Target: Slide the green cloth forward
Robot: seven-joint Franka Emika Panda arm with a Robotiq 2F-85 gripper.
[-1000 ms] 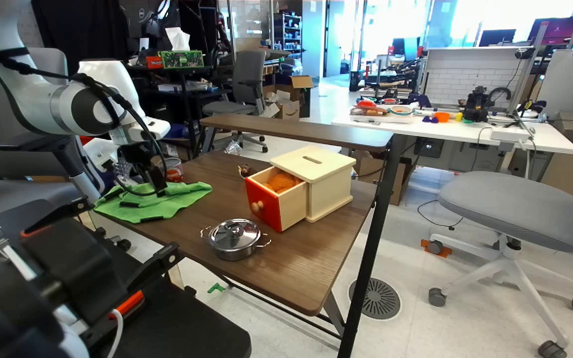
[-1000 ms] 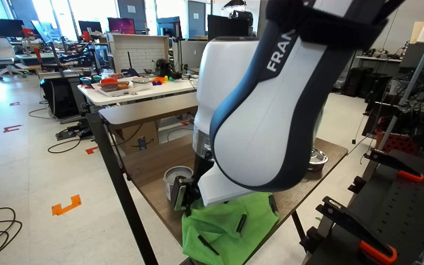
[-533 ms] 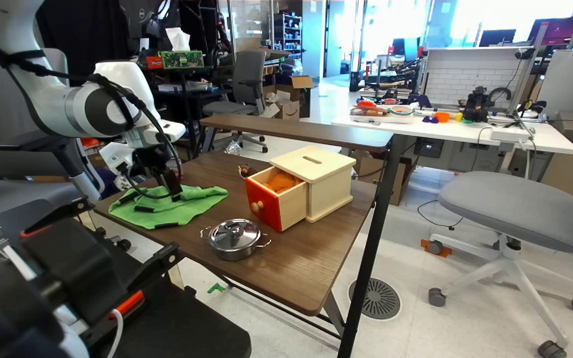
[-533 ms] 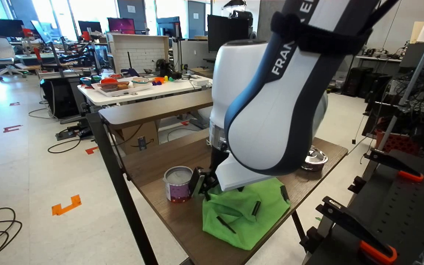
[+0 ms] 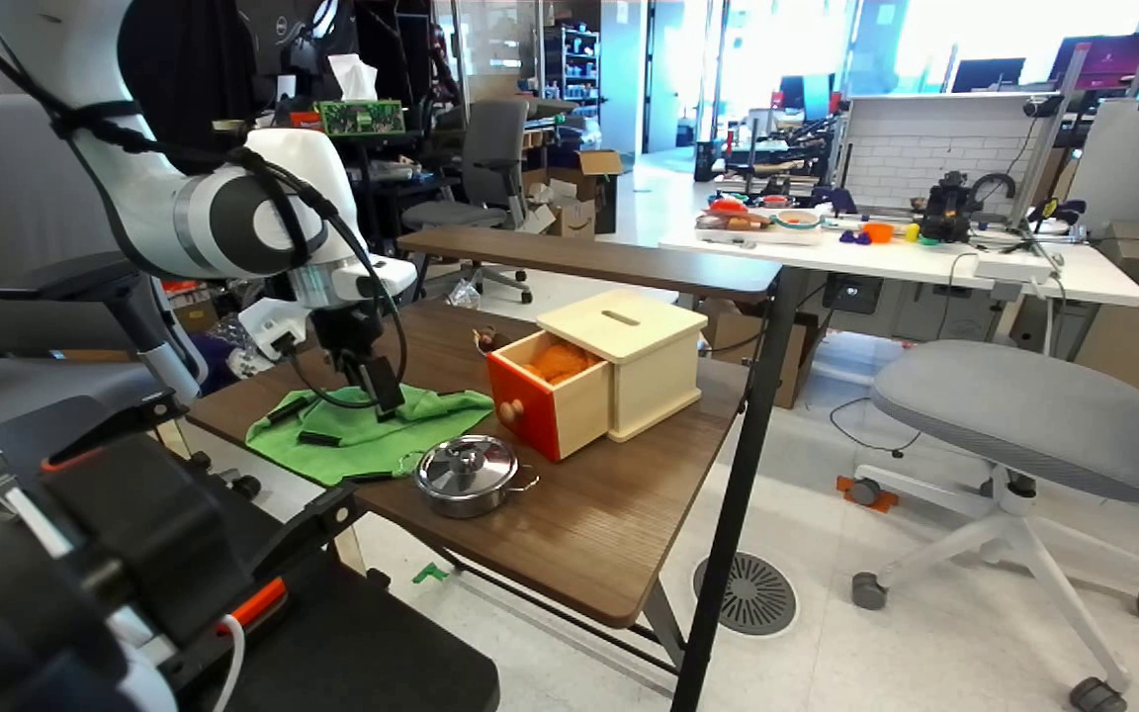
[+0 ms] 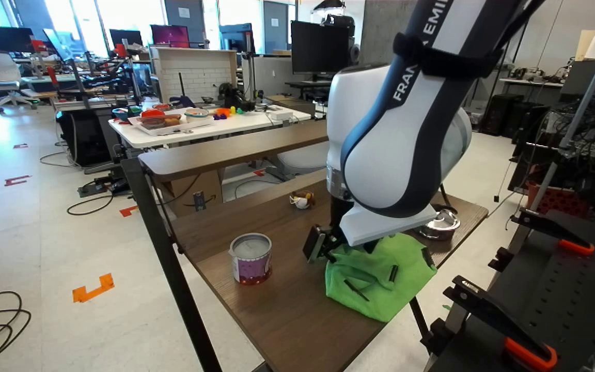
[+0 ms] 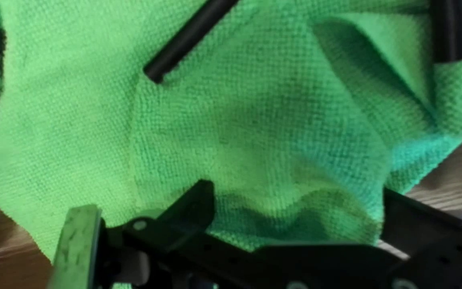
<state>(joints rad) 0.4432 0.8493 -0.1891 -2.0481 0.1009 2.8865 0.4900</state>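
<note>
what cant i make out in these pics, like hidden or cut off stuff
Green cloth: cut off by the wrist view's top edge.
Wooden box: hidden by the arm in an exterior view.
Orange item: lower part hidden by walls of the drawer in an exterior view.
Purple tin: any print too small to read in an exterior view.

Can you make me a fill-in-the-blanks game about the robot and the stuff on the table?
1. The cloth is the colour ____.
2. The front of the drawer in the wooden box is coloured ____.
3. The silver pot is covered by its ____.
4. In the wrist view, the hand isn't shut; it is ____.

Missing words: green, red, lid, open.
</note>
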